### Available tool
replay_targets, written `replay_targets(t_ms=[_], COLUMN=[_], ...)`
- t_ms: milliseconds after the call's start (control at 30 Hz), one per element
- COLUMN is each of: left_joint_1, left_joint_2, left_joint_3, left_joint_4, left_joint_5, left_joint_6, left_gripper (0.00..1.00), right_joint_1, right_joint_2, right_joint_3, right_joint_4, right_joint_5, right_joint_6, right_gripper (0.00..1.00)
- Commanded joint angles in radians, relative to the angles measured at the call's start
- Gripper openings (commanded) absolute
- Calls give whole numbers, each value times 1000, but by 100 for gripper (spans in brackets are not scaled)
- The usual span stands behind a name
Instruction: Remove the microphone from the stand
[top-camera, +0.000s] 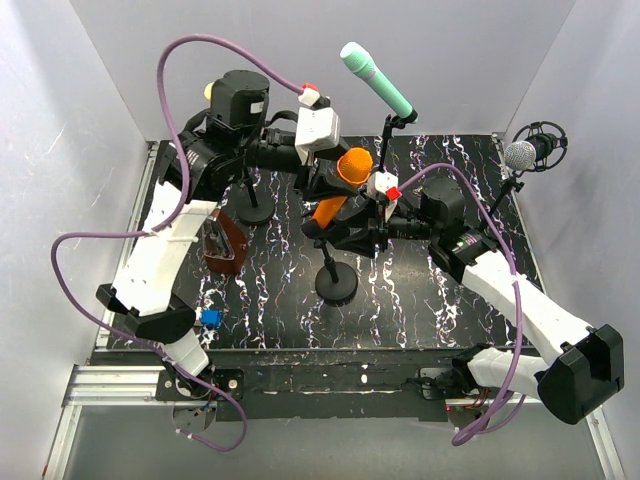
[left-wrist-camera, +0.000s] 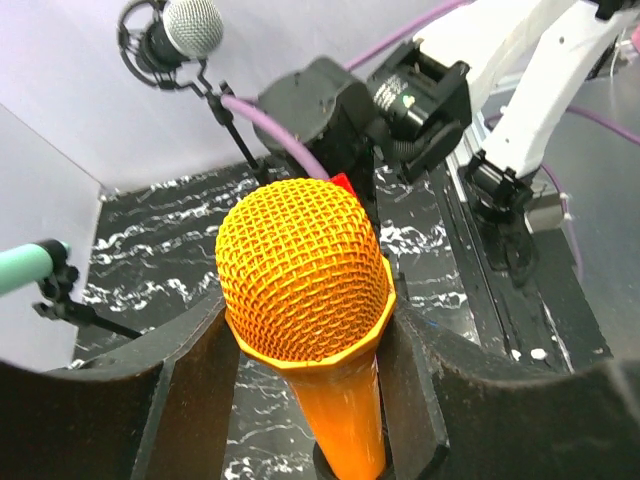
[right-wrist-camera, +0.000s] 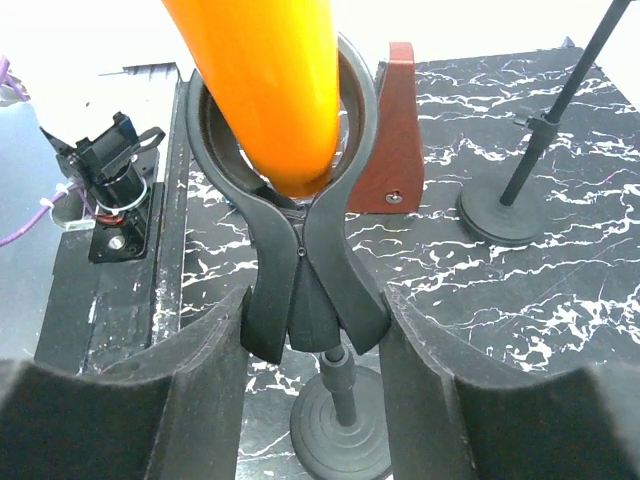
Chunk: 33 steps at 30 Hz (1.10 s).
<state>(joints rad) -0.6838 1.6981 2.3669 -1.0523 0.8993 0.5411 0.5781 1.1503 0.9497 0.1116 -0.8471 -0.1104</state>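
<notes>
**Grippers closed on microphone (top-camera: 338, 190) and clip (right-wrist-camera: 300, 250)**

Coming out of the black clip atop its stand (top-camera: 336, 282), the orange microphone is near the middle of the counter (top-camera: 430, 300). The left gripper (left-wrist-camera: 305, 340) clamps its handle just under the mesh head. The right gripper (right-wrist-camera: 315, 320) squeezes the clip's two levers, under the ring the handle is coming out of.

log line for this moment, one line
left claw: flanking orange microphone, contact unclear | right claw: shut on clip | orange microphone: coming out of clip
</notes>
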Motion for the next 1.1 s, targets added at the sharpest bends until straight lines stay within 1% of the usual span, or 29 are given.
replay_targets(t_ms=[0, 133, 267, 300, 333, 367, 433, 533, 600, 633, 667, 700, 800, 833, 900, 1000, 1067], left_joint_1=[10, 10, 10, 10, 12, 12, 12, 10, 10, 10, 12, 10, 10, 10, 12, 12, 12], left_joint_2=[-21, -31, -23, -20, -18, -23, -38, -61, -48, -43, -46, -66, -191, -234, -287, -336, -370], left_joint_3=[40, 60, 132, 147, 164, 170, 157, 147, 192, 215, 210, 172, -35, -110, -202, -297, -371], left_joint_4=[101, 158, 236, 248, 255, 264, 300, 354, 364, 336, 309, 298, 317, 322, 298, 246, 244], left_joint_5=[-45, -91, -213, -255, -278, -315, -353, -401, -437, -439, -441, -453, -510, -540, -591, -660, -689], left_joint_6=[0, -53, -88, -90, -87, -87, -70, -66, -76, -37, -9, 14, 71, 85, 94, 85, 79], left_gripper=[0, 0, 0, 0, 0, 0, 0, 0, 0, 0, 0, 0, 0, 0, 0, 0, 0], right_joint_1=[-1, -6, -6, -6, -6, -6, -7, -7, -7, -7, -7, -7, -9, -9, -9, -9, -9], right_joint_2=[-3, 3, 9, 11, 14, 17, 23, 31, 37, 37, 34, 31, 16, 8, -9, -35, -49], right_joint_3=[-9, 6, 30, 41, 52, 66, 90, 113, 124, 127, 133, 142, 190, 207, 233, 256, 265], right_joint_4=[-76, -110, -191, -207, -222, -236, -265, -309, -332, -342, -352, -371, -432, -458, -496, -521, -527], right_joint_5=[-52, -52, -52, -50, -47, -43, -33, -36, -46, -46, -46, -44, -30, -27, -15, 11, 25], right_joint_6=[-9, -14, -28, -29, -32, -35, -40, -51, -57, -55, -58, -66, -74, -81, -89, -86, -78], right_gripper=[1, 1, 1, 1, 5, 6, 9, 9, 9, 13, 22, 35, 69, 78, 83, 85, 86])
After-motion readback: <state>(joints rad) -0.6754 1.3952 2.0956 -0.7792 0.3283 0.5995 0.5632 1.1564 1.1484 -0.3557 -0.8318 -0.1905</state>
